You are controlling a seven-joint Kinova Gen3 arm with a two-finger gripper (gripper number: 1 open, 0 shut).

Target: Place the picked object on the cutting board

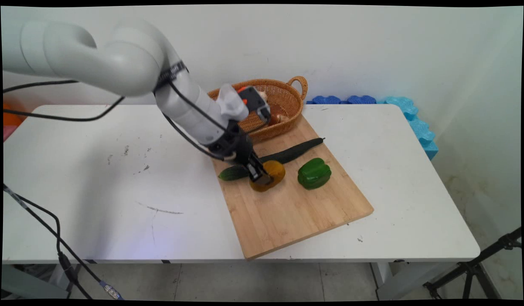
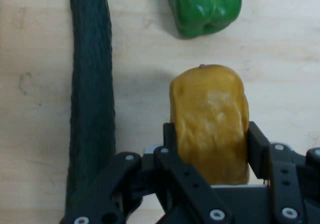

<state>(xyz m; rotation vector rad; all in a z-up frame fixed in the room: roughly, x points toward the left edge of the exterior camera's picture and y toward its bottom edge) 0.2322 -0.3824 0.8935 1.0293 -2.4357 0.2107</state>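
A: The tool [image 2: 209, 149] sits low over the cutting board [image 1: 296, 212], with one finger [image 2: 170, 136] on each side of the yellow-orange pepper [image 2: 210, 124]. In the hand view both pads appear pressed against its flanks, so the tool reads as clamped on the pepper, which still looks to rest on the board.

B: And its surroundings?

A: The long cucumber [image 2: 92, 94] lies just beside it, running past the tool's linkage. The green pepper [image 2: 205, 6] sits near, apart from both. The wicker basket [image 1: 283, 100] stands at the board's far end, on the white table [image 1: 96, 178].

B: What might go wrong, in his view?

A: The pepper's skin looks smooth and rounded, and the pads hold only its nearer end. He judges it could pivot or slide out between them if lifted or swung quickly.

B: Anything else?

A: Too hard a squeeze could dent a hollow fruit. The cucumber is close enough to the linkage that a sideways move might nudge it and roll it along the board. A tilted lift could also drag the pepper's far end across the wood. Whether the pepper has left the board at all cannot be told.
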